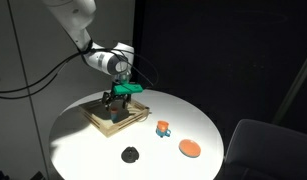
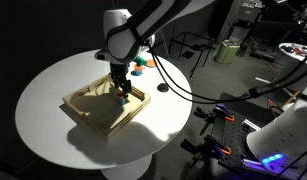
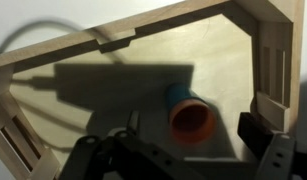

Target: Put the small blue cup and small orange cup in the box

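Observation:
A wooden box point(image 1: 133, 119) stands on the round white table; it also shows in an exterior view point(image 2: 88, 112) and fills the wrist view point(image 3: 113, 60). My gripper point(image 1: 117, 100) reaches down into the box, as an exterior view point(image 2: 120, 92) also shows. In the wrist view a small cup point(image 3: 188, 112), blue below and orange at the top, stands upright on the box floor between my fingers point(image 3: 198, 130). The fingers are spread, with a gap to the right one. A second small blue and orange cup point(image 1: 163, 127) stands on the table beside the box.
An orange disc point(image 1: 190, 148) and a small black object point(image 1: 130, 153) lie on the table point(image 1: 83, 150) near its front edge. Orange and teal items point(image 2: 141, 62) sit behind the arm. A grey chair point(image 1: 268, 150) stands beside the table.

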### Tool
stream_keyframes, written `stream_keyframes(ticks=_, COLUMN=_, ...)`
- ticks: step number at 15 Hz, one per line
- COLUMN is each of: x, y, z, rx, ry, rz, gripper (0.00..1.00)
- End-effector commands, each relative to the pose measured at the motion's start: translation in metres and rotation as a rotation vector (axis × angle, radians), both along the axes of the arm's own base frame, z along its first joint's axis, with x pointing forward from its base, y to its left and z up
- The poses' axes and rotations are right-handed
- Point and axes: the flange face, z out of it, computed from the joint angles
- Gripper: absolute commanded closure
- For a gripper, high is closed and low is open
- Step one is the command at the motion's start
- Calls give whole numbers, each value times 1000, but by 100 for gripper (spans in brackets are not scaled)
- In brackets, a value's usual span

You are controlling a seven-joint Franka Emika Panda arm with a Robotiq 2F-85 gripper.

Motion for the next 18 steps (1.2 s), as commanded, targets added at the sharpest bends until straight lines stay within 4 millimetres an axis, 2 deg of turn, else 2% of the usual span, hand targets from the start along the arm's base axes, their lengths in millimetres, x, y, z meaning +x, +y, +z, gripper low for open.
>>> stream_keyframes(ticks=1, x=6, y=2, z=12, rx=17, ry=-15, rz=13, gripper=0)
stream_keyframes(ticks=5, x=4, y=11, z=30, rx=23, ry=-35, rz=14, gripper=0)
stream_keyframes(ticks=9, x=-1, y=16, z=62, rx=9, ry=-64, rz=-32, gripper=0)
stream_keyframes(ticks=14, x=-12, y=13, z=102, rx=-49, ry=-89, rz=-235, gripper=0)
stream_keyframes(ticks=18, x=-24, y=12, z=122, rx=-108, ry=-55, rz=-411, gripper=0)
